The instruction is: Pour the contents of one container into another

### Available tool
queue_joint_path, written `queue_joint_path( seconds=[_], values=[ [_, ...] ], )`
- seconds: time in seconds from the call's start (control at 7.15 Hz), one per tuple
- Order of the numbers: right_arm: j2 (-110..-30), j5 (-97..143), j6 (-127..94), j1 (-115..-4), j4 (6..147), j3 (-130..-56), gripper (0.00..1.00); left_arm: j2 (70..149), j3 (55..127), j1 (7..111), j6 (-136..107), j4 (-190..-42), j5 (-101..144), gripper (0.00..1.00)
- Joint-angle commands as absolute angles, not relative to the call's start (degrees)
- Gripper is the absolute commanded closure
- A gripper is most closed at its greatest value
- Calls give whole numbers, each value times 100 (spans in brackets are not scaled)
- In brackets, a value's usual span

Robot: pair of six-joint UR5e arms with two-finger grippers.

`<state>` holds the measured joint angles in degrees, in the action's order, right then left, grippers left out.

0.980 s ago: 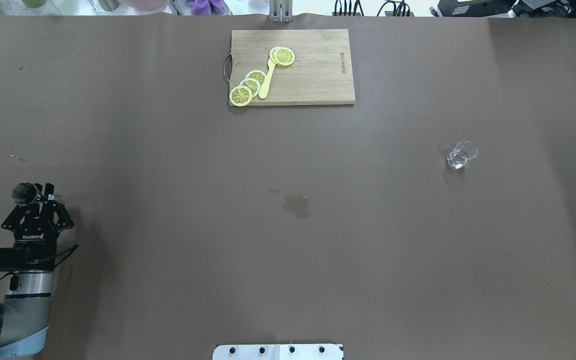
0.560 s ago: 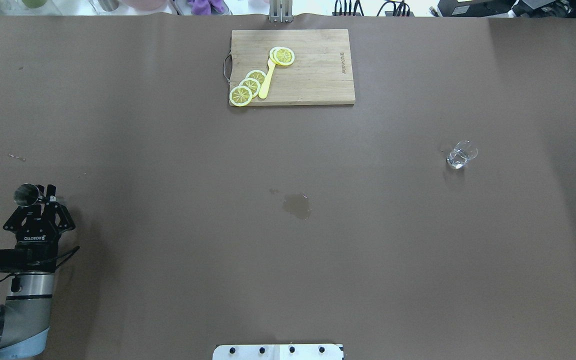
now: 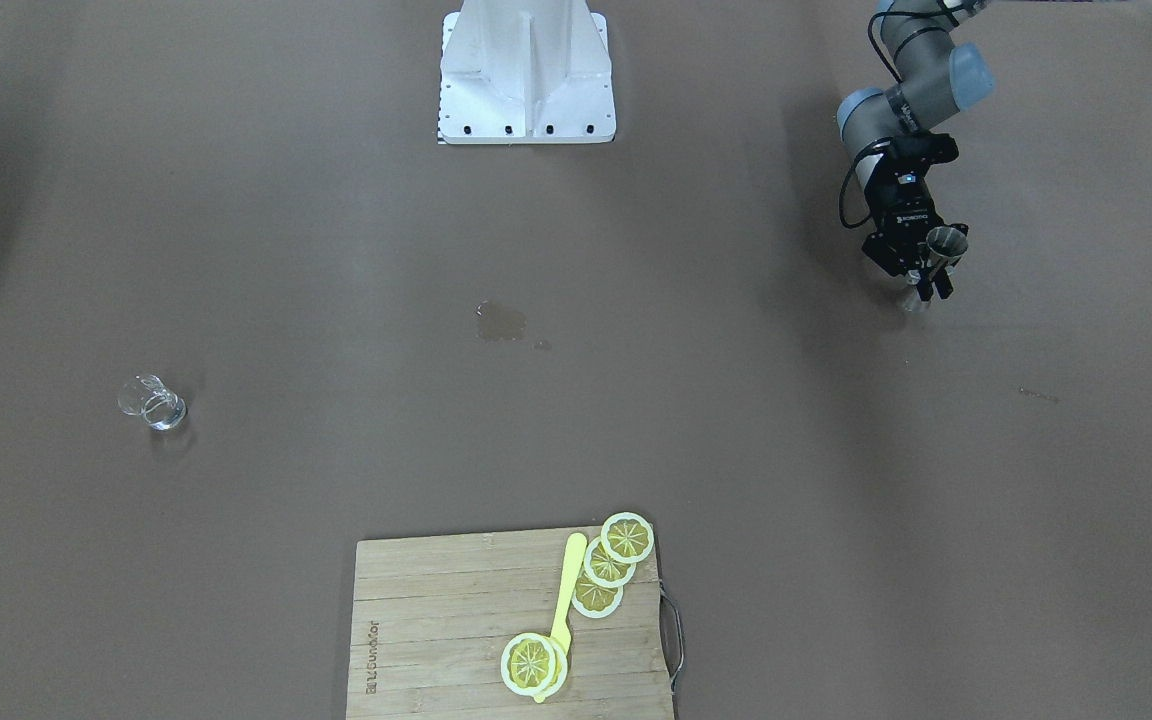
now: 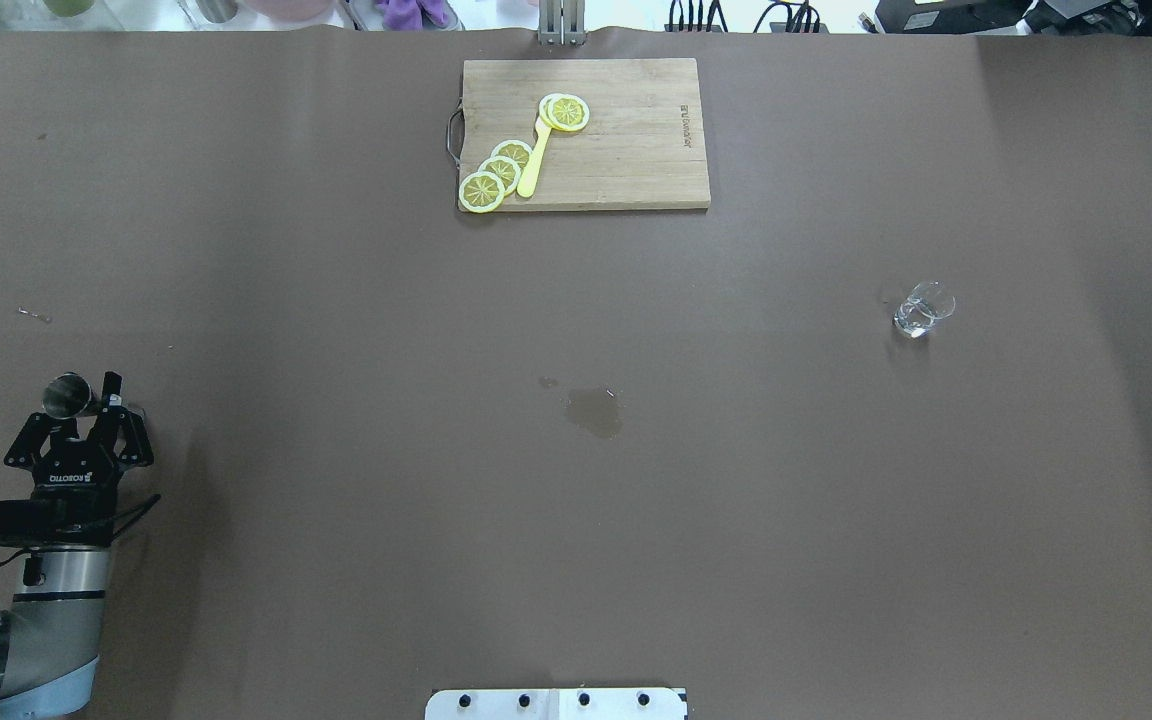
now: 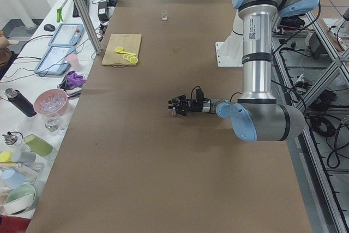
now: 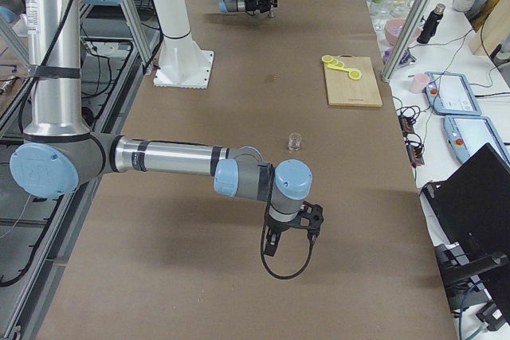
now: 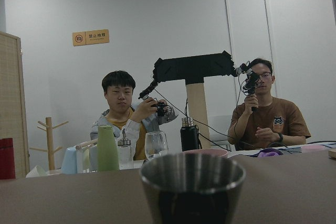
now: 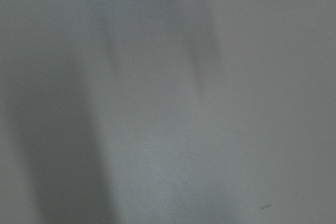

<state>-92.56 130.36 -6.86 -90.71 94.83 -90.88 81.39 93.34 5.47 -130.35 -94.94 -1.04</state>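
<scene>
Left gripper (image 4: 91, 398) is opening to let go of the steel cup (image 4: 64, 394), upright and low at the table's (image 4: 336, 520) left end, close to the robot. The small glass (image 4: 923, 308) stands well apart on the right half. Right gripper (image 6: 291, 232) points down beyond the glass, its fingers spread wide.

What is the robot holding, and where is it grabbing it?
The left gripper is opening to let go of a steel cup at its side, below the rim. Right gripper: nothing.
</scene>
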Motion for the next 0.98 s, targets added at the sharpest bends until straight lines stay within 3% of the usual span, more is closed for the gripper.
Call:
queue_joint_path(
  seconds=[0.0,0.14,0.42,0.84],
  values=[
    [-9272,13043,-677,-9070,9483,-9088,0,8139,9334,536,-13034,-9492,-105,52],
    [-9255,13052,-642,-9070,9475,-9097,0,8130,9325,527,-13034,-9492,-105,48],
    [-9237,13060,-598,-9070,9475,-9114,0,8130,9325,519,-13034,-9492,-105,1],
    [-9220,13043,-615,-9070,9475,-9123,0,8130,9351,519,-13052,-9213,-184,1]
  ],
)
